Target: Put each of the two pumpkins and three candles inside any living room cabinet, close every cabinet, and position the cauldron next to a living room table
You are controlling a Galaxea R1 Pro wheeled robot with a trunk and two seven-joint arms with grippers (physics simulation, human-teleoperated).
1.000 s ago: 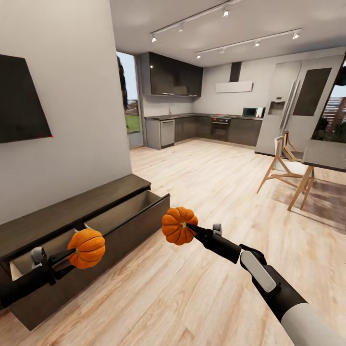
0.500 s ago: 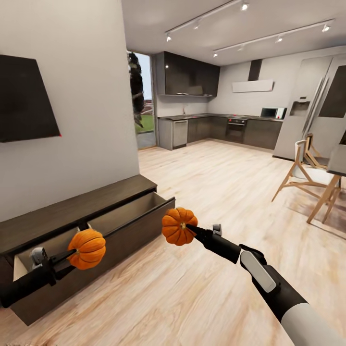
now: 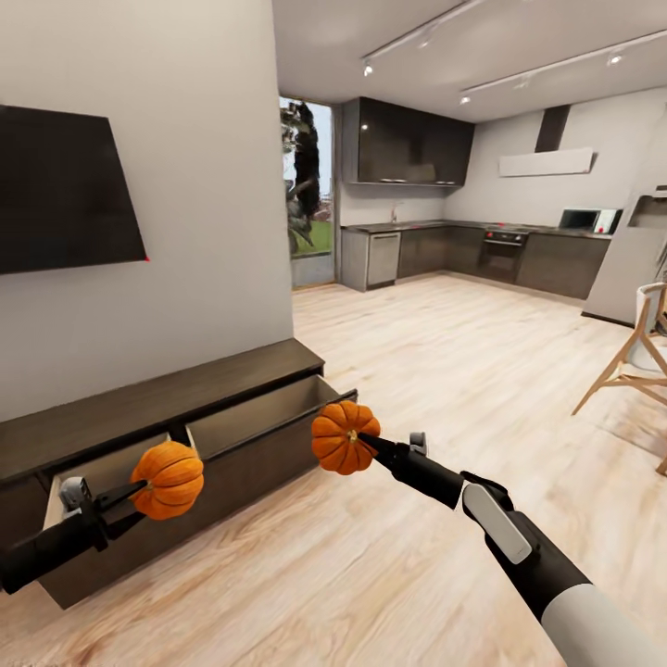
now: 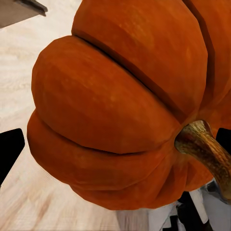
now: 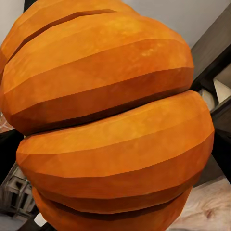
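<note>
Each of my grippers is shut on an orange ribbed pumpkin. The left gripper [image 3: 139, 489] holds its pumpkin [image 3: 168, 479] in front of the cabinet's left drawer; close up this pumpkin [image 4: 120, 106] shows its brown stem. My right gripper [image 3: 363, 438] holds the other pumpkin [image 3: 344, 436] just off the right drawer's outer corner, and that pumpkin [image 5: 108, 120] fills the right wrist view. The long dark-brown cabinet [image 3: 157, 398] stands low against the white wall with both drawers pulled out.
A black TV [image 3: 60, 190] hangs above the cabinet. Wood floor runs back to a dark kitchen [image 3: 463, 250] with a glass door [image 3: 306, 195] beside it. A wooden chair [image 3: 630, 371] is at the right edge.
The whole view has swung left: kitchen and chair slid right, the table left the picture, more of the TV shows. Both pumpkins stay in the same place relative to me.
</note>
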